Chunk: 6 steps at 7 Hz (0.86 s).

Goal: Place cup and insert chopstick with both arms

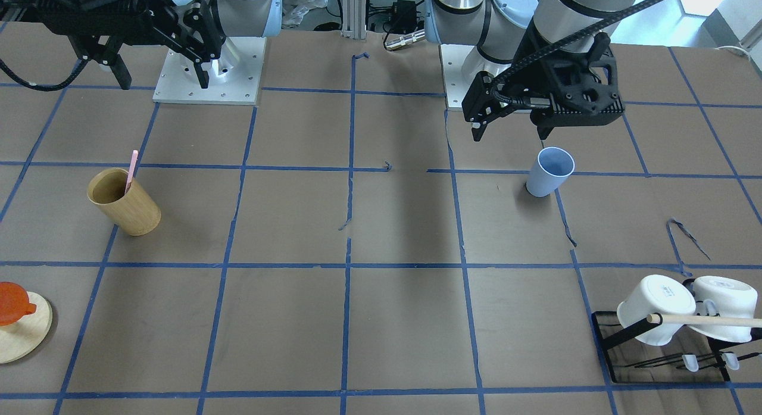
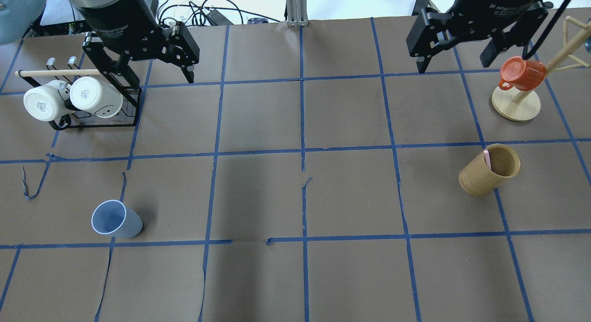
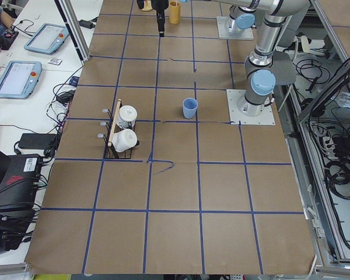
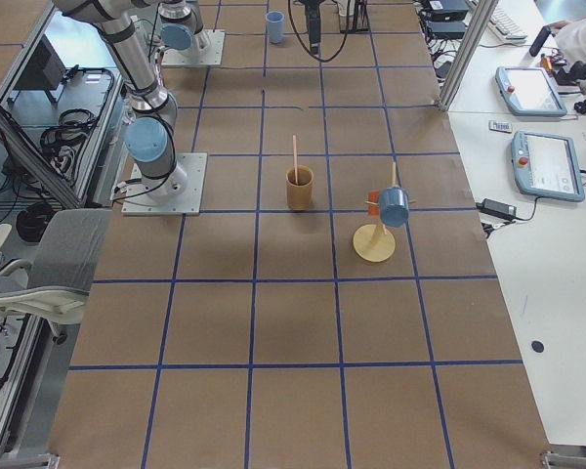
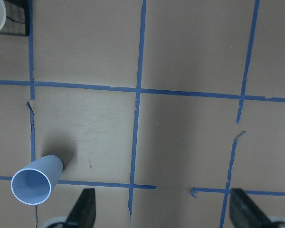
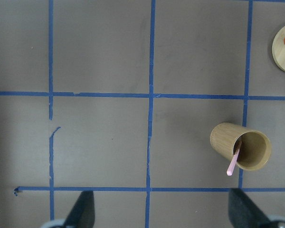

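The pale blue cup (image 1: 549, 172) stands upright on the brown table on my left side; it also shows in the overhead view (image 2: 115, 219) and the left wrist view (image 5: 35, 180). One thin pink chopstick (image 1: 131, 171) leans inside a tan wooden cylinder (image 1: 124, 202) on my right side, also seen from overhead (image 2: 486, 158) and in the right wrist view (image 6: 232, 164). My left gripper (image 1: 509, 129) hangs open and empty above the table, near the cup but apart from it. My right gripper (image 1: 164, 75) is open and empty, raised, well back from the cylinder.
A black rack (image 2: 136, 109) with two white mugs (image 2: 94, 96) and a wooden rod (image 2: 55, 73) stands at the far left. A wooden mug stand (image 2: 515, 107) with an orange mug (image 2: 521, 75) stands at the far right. Blue tape lines grid the table.
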Available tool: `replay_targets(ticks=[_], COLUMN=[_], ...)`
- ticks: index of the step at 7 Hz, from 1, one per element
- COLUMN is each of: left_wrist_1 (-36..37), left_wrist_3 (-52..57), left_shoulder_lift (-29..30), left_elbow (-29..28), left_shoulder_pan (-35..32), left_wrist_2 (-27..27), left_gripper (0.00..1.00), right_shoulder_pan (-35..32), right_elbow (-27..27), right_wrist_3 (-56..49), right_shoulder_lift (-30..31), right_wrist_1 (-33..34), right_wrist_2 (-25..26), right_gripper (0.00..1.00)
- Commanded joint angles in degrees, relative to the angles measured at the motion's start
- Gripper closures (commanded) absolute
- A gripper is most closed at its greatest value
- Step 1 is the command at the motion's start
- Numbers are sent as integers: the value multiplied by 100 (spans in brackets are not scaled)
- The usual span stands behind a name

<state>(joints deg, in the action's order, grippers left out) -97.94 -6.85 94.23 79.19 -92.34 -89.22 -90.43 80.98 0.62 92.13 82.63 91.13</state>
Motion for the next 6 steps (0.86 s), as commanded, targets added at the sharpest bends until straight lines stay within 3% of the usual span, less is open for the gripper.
replay_targets(ticks=[1, 6], left_wrist_1=[20, -24], left_wrist_3=[-1, -1], left_shoulder_lift=[-45, -54], left_elbow=[26, 26], left_shoulder_pan=[6, 15], left_wrist_2=[-16, -25], left_gripper=[0, 0], right_shoulder_pan=[307, -9], right_elbow=[249, 435], right_wrist_3=[105, -132], right_shoulder_lift=[-133, -89], right_wrist_1=[208, 588], right_wrist_2=[-26, 89], right_gripper=[0, 0])
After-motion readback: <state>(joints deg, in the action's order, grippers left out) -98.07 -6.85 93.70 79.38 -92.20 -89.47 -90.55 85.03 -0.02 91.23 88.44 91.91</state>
